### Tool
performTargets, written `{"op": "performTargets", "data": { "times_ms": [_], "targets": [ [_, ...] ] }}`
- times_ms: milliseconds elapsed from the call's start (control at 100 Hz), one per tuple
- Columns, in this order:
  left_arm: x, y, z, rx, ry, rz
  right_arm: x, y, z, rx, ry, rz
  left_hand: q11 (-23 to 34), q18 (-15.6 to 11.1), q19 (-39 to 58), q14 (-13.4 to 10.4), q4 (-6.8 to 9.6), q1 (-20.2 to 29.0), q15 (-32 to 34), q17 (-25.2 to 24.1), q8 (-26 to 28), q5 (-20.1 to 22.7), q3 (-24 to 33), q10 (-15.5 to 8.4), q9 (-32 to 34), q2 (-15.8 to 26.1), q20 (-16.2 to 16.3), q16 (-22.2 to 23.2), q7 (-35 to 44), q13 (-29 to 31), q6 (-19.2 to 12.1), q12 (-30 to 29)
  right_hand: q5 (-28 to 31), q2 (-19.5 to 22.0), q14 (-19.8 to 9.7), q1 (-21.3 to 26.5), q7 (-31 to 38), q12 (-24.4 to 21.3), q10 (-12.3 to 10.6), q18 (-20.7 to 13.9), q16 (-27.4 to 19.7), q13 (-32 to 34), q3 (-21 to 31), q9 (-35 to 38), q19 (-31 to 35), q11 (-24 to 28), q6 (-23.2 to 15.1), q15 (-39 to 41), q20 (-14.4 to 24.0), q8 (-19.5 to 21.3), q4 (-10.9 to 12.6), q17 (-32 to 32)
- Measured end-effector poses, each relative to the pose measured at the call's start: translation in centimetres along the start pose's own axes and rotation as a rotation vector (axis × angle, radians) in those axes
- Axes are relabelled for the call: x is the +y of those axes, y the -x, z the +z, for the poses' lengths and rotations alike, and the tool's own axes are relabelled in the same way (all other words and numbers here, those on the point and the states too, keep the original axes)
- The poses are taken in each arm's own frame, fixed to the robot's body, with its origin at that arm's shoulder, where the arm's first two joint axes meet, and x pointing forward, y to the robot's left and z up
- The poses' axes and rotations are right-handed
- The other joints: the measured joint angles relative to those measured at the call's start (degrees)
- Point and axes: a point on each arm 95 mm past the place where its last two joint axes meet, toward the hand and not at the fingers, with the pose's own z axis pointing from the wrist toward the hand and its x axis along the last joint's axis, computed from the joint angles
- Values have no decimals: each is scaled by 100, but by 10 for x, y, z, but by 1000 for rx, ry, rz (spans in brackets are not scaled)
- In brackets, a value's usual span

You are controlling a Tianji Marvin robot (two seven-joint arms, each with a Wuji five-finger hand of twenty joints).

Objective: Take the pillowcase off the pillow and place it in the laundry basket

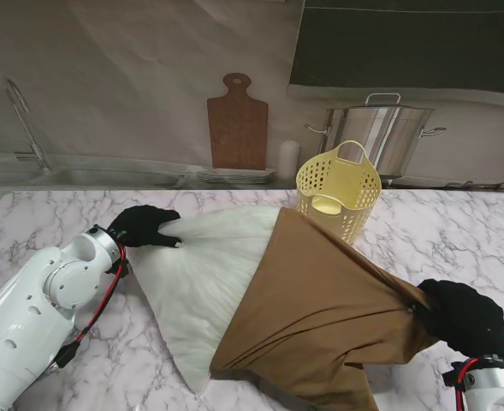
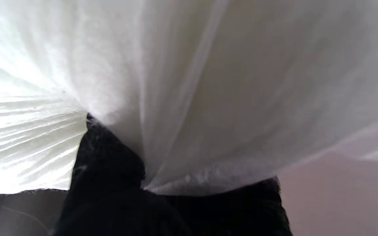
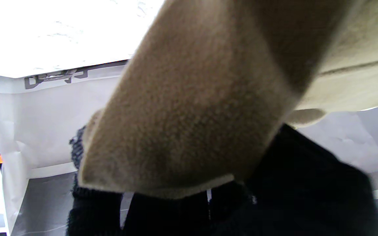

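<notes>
A white pillow [image 1: 202, 278] lies across the middle of the marble table, its right half still inside a brown pillowcase [image 1: 320, 308]. My left hand [image 1: 142, 226], in a black glove, is shut on the pillow's bare far-left corner; the left wrist view shows the white pillow fabric [image 2: 182, 85] bunched in the gloved fingers [image 2: 110, 170]. My right hand [image 1: 465, 317] is shut on the pillowcase's right end, pulling it taut; brown pillowcase cloth [image 3: 189, 114] drapes over the black fingers [image 3: 300, 190] in the right wrist view. The yellow laundry basket [image 1: 338, 190] stands behind the pillowcase, at the table's far side.
A wooden cutting board [image 1: 237, 124] leans on the back wall beside a white cup [image 1: 288, 160]. A steel stockpot [image 1: 388, 137] stands behind the basket. A sink with a faucet [image 1: 29, 128] is at the far left. Bare marble table top [image 1: 457, 231] shows at the right.
</notes>
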Motion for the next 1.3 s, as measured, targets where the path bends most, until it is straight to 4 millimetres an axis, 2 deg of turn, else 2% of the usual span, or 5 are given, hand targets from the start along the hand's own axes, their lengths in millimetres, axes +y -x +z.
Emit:
{"op": "performTargets", "data": {
  "times_ms": [170, 550, 720, 960, 1300],
  "targets": [
    [6, 16, -2, -59, 41, 1, 5, 14, -8, -56, 36, -33, 102, 6, 0, 110, 90, 392, 98, 0, 0, 89, 167, 205, 63, 51, 1, 31, 57, 57, 410, 46, 7, -74, -1, 83, -1, 0, 51, 6, 4, 129, 407, 35, 0, 1, 351, 134, -4, 259, 0, 49],
    [-4, 21, -19, -85, 41, 34, 16, 22, -15, -57, 87, -90, 135, 6, 0, 112, 124, 394, 152, -4, 2, 208, 173, 202, 69, 104, 1, 78, 114, 58, 565, 68, 8, -126, 0, 88, 15, -80, 57, 9, 5, 132, 469, 16, 1, 2, 370, 56, -61, 270, 2, 51],
    [-17, 17, -22, -86, 3, 81, 28, 14, -1, 23, 151, -77, 340, 71, 0, 144, 124, 444, 86, -157, -46, 209, 173, 235, -105, 302, 1, 78, -314, -11, 655, -72, 9, -126, 79, 154, 16, -361, 122, 16, 6, 134, 465, -27, -53, 3, 374, -414, -70, -273, 11, -10],
    [-38, 12, -23, -119, -57, 174, 38, -30, 38, 250, 144, 25, 417, 162, 0, 180, 124, 480, -15, -318, -58, 210, 169, 252, -252, 369, 2, 78, -584, -144, 656, -214, -13, -124, 217, 329, 1, -930, 144, 20, 6, 134, 442, -49, -178, -113, 374, -907, -130, -1080, 243, -86],
    [-46, 6, -12, -171, -53, 175, -2, -113, 75, 452, -69, 175, -525, 1108, 13, 512, 124, 75, -1811, -2322, -98, -69, 153, 493, -2532, 910, -592, -1171, -2305, -2054, 656, -2426, -707, 721, 825, 394, 238, -2165, 331, 369, -184, 128, -32, -51, -826, -1050, 291, -2586, -307, -2413, 774, -386]
  ]
}}
